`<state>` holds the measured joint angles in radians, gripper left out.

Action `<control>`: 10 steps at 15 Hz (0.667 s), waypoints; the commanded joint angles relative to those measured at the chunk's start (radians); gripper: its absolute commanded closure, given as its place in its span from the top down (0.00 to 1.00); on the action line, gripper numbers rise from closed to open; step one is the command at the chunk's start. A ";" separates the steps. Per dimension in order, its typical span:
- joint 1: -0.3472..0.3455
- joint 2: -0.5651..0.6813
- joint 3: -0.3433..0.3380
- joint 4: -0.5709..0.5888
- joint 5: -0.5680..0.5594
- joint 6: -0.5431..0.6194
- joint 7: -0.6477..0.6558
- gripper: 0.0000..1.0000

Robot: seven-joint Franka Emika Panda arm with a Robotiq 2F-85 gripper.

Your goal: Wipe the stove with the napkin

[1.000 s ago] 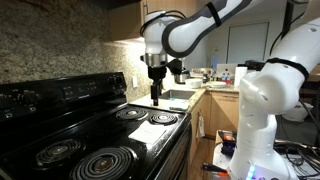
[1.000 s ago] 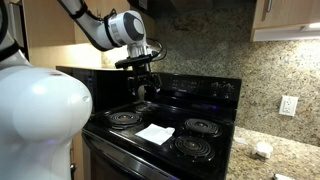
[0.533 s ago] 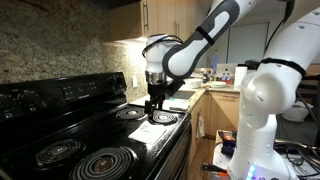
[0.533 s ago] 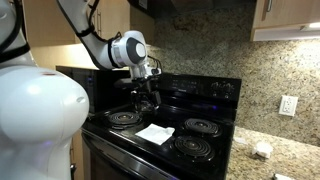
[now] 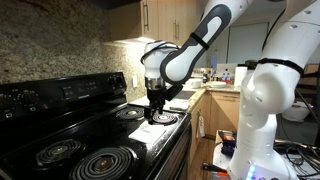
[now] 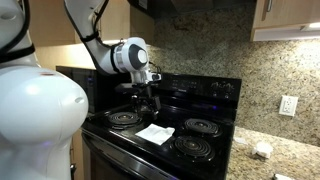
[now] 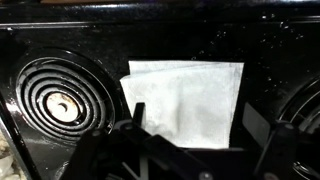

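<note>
In your wrist view the gripper (image 7: pixel 195 122) hides the lower edge of the napkin (image 7: pixel 185 95), and the picture's edge cuts off one burner (image 7: pixel 302 108).

glossy black stove (image 6: pixel 205 145), white napkin (image 7: pixel 190 100), speckled granite backsplash (image 6: pixel 205 50)

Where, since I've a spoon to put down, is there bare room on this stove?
The black strip between the napkin and the control panel is bare. The granite counter beside the stove has room too. The centre is crowded: napkin, coil burners either side, open end effector hovering over it.
</note>
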<state>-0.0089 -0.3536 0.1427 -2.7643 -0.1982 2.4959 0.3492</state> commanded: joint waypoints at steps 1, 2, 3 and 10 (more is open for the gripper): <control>-0.062 0.132 0.021 0.059 -0.076 0.060 0.050 1.00; -0.075 0.174 0.018 0.082 -0.101 0.074 0.056 1.00; -0.078 0.214 0.006 0.101 -0.114 0.095 0.043 1.00; -0.026 0.502 -0.089 0.223 0.095 0.248 -0.186 1.00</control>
<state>-0.0548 0.0412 0.0783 -2.5936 -0.1989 2.6964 0.2716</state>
